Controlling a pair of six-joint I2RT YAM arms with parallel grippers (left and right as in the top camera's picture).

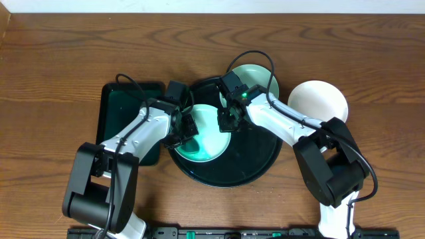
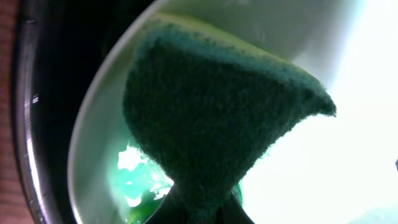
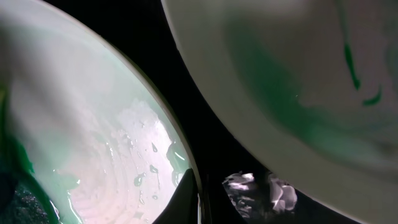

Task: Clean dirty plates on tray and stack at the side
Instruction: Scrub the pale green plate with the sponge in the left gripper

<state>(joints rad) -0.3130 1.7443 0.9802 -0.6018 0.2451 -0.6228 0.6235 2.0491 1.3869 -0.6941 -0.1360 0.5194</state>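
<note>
A pale mint-green plate point(image 1: 211, 145) lies on the round black tray point(image 1: 255, 169), wet and smeared green. My left gripper point(image 1: 185, 129) is shut on a green sponge point(image 2: 217, 118) and presses it on that plate's left part point(image 2: 93, 130). My right gripper point(image 1: 229, 119) is shut on the same plate's right rim, with one finger over the wet rim in the right wrist view point(image 3: 189, 186). A second mint-green plate point(image 1: 257, 78) sits at the tray's far edge, with green streaks in the right wrist view point(image 3: 298, 81). A white plate point(image 1: 320, 99) lies on the table to the right.
A rectangular dark tray point(image 1: 126, 109) lies left of the round tray, under my left arm. Cables loop above both wrists. Bare wooden table point(image 1: 60, 60) surrounds everything.
</note>
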